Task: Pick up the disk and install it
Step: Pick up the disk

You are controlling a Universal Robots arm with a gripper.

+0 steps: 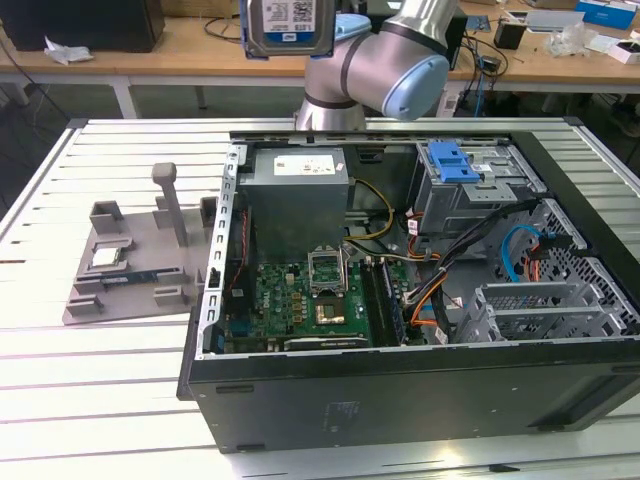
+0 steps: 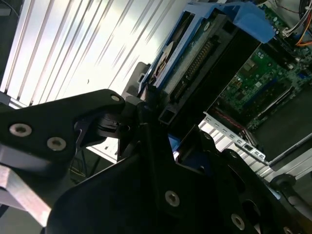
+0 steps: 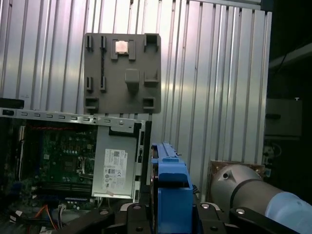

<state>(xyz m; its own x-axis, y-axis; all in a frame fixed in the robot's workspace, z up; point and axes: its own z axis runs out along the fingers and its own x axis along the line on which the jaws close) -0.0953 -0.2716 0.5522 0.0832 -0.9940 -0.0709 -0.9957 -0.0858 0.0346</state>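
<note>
The disk (image 1: 288, 25), a silver hard drive with a white and blue label in a blue bracket, hangs high above the back edge of the open computer case (image 1: 400, 400), held up by the arm (image 1: 390, 60). In the second wrist view my gripper (image 2: 153, 114) is shut on the disk (image 2: 195, 53), with its black fingers (image 2: 105, 109) pressed against the bracket's end. In the first wrist view the disk (image 3: 169, 187) stands edge-on between the gripper's black parts, above the case's back wall. Below the disk lies the grey power supply (image 1: 297, 185).
Inside the case, a metal drive cage with a blue latch (image 1: 455, 160) sits at the back on the exterior view's right, the motherboard (image 1: 300, 300) lies in the middle, and cables run between. A grey fixture (image 1: 130, 255) holding a small square chip (image 1: 108, 256) lies on the slatted table beside the case.
</note>
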